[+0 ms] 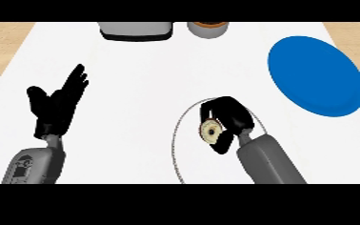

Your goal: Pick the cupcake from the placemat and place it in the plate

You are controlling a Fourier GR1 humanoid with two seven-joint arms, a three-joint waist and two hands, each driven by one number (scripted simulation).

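Observation:
The cupcake (210, 130), a small round cream and tan thing, lies within the white placemat (184, 124), whose thin grey rim shows on the counter's lower middle. My right hand (232, 117) curls over it, fingers and thumb wrapped round its sides, leaving most of its top in view. The blue plate (313, 75) lies at the right, well apart from the hand and above it in the view. My left hand (60, 102) rests at the left, fingers straight and spread, holding nothing.
A grey and black appliance (135, 30) stands at the counter's far edge, left of centre. Beside it is a grey cup (208, 28) with brown contents. Wooden surface (14, 38) shows past the white counter's left and right sides.

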